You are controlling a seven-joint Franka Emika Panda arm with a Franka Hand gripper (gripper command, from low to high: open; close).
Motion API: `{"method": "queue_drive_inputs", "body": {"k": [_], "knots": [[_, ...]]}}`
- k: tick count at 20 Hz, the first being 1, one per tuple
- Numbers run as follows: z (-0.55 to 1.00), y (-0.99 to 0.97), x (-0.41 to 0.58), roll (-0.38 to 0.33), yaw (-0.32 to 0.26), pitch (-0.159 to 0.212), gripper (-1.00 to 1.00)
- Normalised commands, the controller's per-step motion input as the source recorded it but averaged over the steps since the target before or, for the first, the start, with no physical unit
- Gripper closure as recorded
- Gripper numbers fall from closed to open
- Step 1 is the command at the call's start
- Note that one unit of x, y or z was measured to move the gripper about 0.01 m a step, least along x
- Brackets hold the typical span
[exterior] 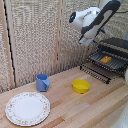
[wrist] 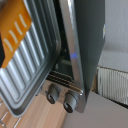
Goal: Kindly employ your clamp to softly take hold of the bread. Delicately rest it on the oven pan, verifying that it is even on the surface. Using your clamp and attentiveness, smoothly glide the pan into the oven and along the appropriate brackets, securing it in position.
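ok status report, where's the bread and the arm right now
Clamp above the oven, fingers not readable. Bread lying on oven pan, pan partly in. Nothing seen blocking.

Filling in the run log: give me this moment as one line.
orange-brown bread block: lying on dark ridged oven pan | pan: partly inside toaster oven | door: open | gripper: above toaster oven

Robot arm (exterior: 92, 20): glossy white rounded shells, black segment along upper link toward frame top. Rounded white joint cap, dark circular spot on end face. Small blue mark near wrist, possibly indicator light; blur prevents confirmation. Cables, screws indiscernible.
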Motion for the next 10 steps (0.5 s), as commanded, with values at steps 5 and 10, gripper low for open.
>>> {"method": "queue_drive_inputs", "body": {"k": [5,10], "knots": [[-0.43,0.42,0.194,-0.143,0.182,0.153,-1.00],[-0.40,0.16,0.031,-0.160,0.222,0.206,-1.00]]}}
